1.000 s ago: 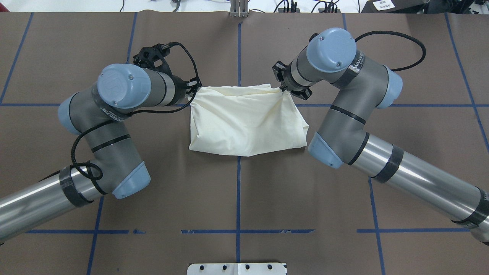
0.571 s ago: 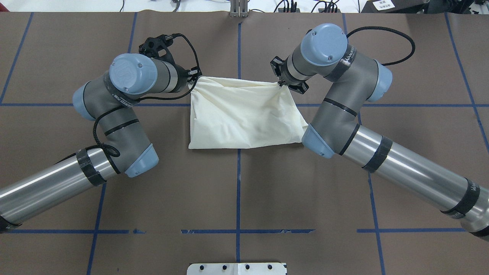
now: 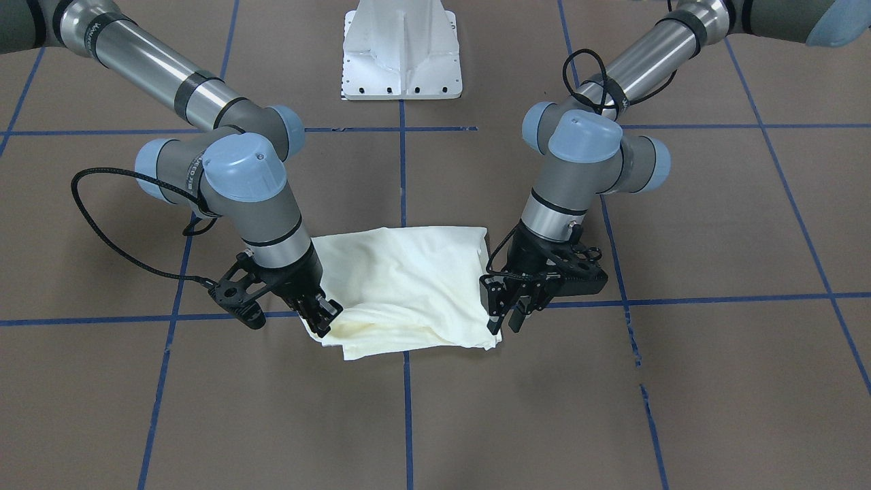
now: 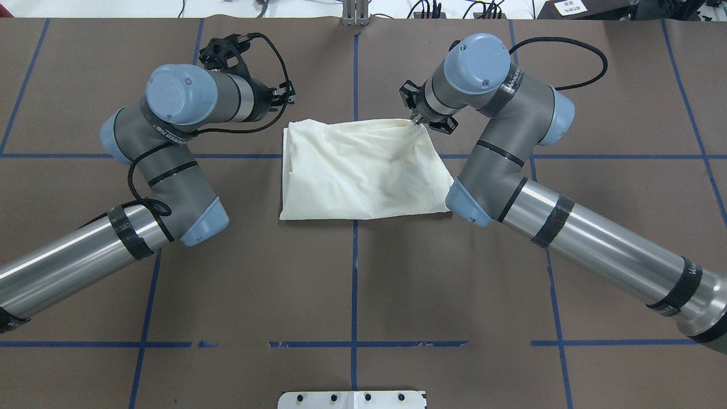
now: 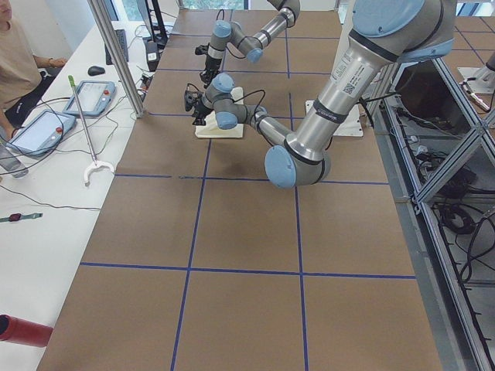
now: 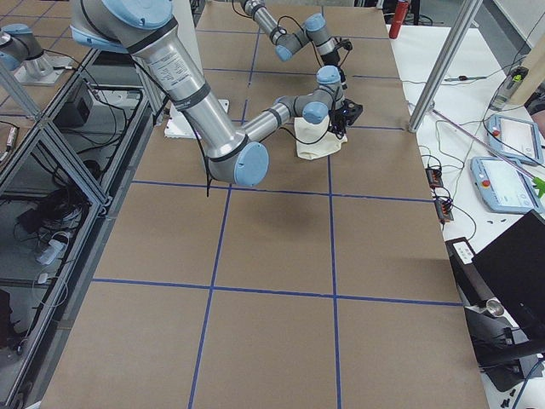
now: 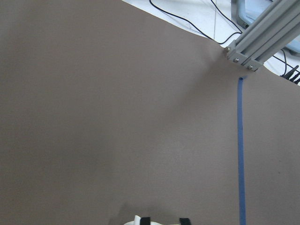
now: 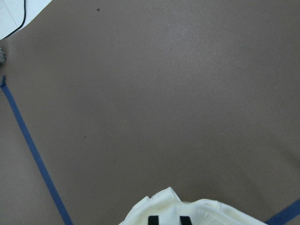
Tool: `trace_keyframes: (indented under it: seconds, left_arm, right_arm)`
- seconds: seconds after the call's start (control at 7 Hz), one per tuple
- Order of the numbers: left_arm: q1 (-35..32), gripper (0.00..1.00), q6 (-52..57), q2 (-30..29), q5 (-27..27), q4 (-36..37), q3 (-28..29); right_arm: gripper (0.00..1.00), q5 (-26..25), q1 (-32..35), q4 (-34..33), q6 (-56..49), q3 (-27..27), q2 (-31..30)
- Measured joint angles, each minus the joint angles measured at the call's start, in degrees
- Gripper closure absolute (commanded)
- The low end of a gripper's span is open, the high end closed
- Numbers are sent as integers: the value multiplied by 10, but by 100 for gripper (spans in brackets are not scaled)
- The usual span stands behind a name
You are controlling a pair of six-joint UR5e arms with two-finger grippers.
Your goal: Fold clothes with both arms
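The cream shirt [image 4: 363,170] lies folded into a rough rectangle in the middle of the table, plain side up, its print hidden. In the front view the shirt [image 3: 401,286] shows several layers at its far edge. My right gripper [image 4: 417,118] sits at the far right corner, just starting to open at the cloth [image 8: 211,213], which bunches around its fingertips [image 8: 153,219]. My left gripper [image 3: 505,323] stands open just off the far left corner, clear of the fabric. Only a sliver of cloth [image 7: 133,220] shows beside its fingertips [image 7: 185,220].
The white pedestal base [image 3: 401,54] stands at the robot's side of the table. Blue tape lines [image 4: 355,284] cross the brown surface. In the left side view a person [image 5: 23,62] sits beyond the far edge, next to teach pendants [image 5: 93,97] and cables.
Both arms carried the far edge further from the robot and down. The left gripper let go of its corner and pulled away. The shirt now lies flatter.
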Motion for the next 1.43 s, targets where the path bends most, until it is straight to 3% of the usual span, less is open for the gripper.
trace_keyframes:
  seconds: [0.14, 0.29, 0.71, 1.43]
  left_arm:
    - [-2, 63, 6, 7, -4, -3, -1]
    - [-1, 100, 15, 21, -5, -4, -8]
    - [38, 100, 21, 80, -7, -13, -70]
    - [119, 100, 18, 110, -32, -44, -87]
  right_arm:
    - [0, 0, 5, 2, -8, -4, 1]
    - [0, 0, 7, 4, -11, -6, 2]
    - [0, 1, 6, 11, -12, -6, 8]
    - [0, 2, 6, 13, -11, -3, 14]
